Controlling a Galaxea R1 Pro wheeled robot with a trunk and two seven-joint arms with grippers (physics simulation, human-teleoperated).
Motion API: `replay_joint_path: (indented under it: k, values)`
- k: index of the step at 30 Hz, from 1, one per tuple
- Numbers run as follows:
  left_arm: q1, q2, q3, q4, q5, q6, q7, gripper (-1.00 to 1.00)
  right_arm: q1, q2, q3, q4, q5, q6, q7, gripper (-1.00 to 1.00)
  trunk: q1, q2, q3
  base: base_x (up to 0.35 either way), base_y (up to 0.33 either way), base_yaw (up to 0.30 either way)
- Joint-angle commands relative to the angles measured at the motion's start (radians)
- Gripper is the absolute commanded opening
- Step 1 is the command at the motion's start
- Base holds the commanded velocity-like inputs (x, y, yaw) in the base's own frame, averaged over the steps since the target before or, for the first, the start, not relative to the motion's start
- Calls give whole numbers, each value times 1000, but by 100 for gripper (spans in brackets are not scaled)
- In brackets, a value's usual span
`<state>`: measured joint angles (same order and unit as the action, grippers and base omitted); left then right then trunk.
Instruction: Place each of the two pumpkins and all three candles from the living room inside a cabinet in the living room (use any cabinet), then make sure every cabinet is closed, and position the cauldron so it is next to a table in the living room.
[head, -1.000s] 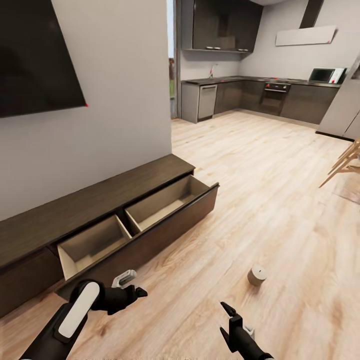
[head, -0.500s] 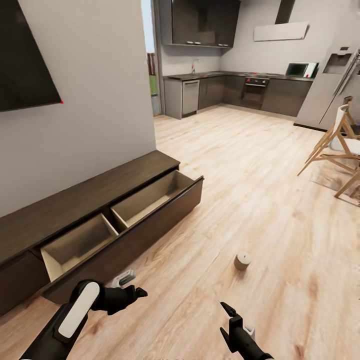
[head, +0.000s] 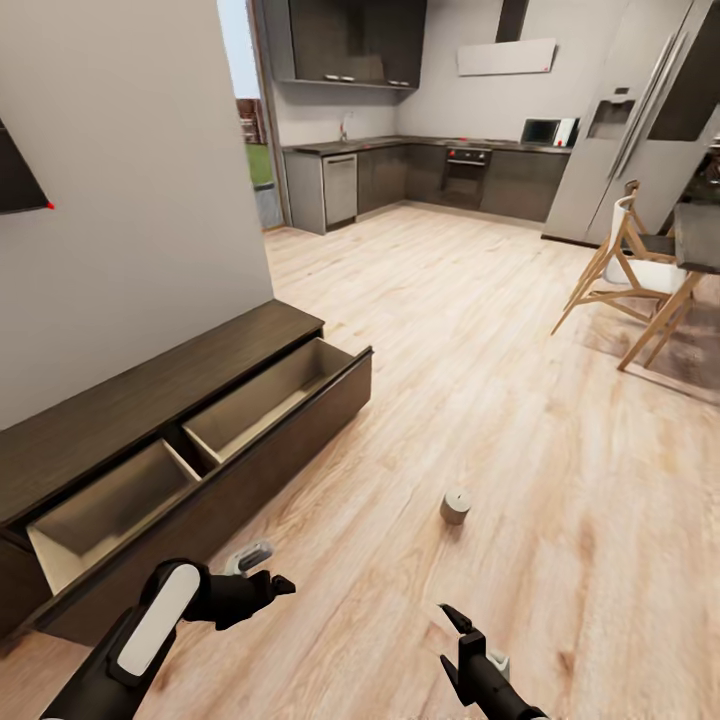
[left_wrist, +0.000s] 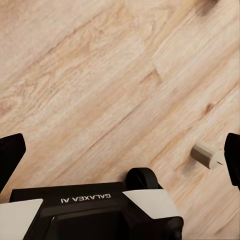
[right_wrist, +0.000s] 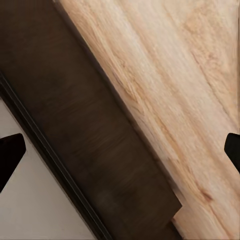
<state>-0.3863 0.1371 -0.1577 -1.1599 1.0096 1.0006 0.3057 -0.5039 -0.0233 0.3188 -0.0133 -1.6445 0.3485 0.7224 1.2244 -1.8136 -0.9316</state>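
Note:
The long dark-brown cabinet (head: 150, 395) runs along the left wall, its wide drawer (head: 250, 400) pulled out to show two pale beige compartments with nothing visible in them. One small grey-beige candle (head: 455, 507) stands upright on the wood floor, right of the drawer; it also lies in the left wrist view (left_wrist: 207, 156). My left gripper (head: 266, 571) hovers open over the floor just in front of the drawer, fingers wide apart (left_wrist: 121, 152). My right gripper (head: 452, 640) is open low near the frame's bottom, facing the drawer's dark front (right_wrist: 90, 130). Pumpkins and cauldron are out of view.
Wooden chairs (head: 625, 270) and a dark table edge (head: 698, 232) stand at the right. A kitchen with dark grey cupboards (head: 400, 175) and a tall fridge (head: 610, 130) lies beyond. A wall-mounted screen's corner (head: 18, 180) is at the left.
The camera has swung to the right, so cabinet and candle slid left in the picture and the chairs and fridge came into view. Both arms hold the same pose.

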Motion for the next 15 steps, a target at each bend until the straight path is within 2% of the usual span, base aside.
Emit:
replay_joint_path:
  k: [1,9,15]
  values:
    - [0,1,-2,-1,11,1,10,100,-1,0,6,1,-11,7,2,100,0,0,-1,0,0,-264]
    - [0,1,-21,-1,11,0,10,100,0,0,7,0,-9,3,6,100,0,0,-4,0,0,-273]
    - [0,1,-23,-1,10,0,10,100,1,0,7,-1,-8,-4,54,100,0,0,-4,0,0,-287]
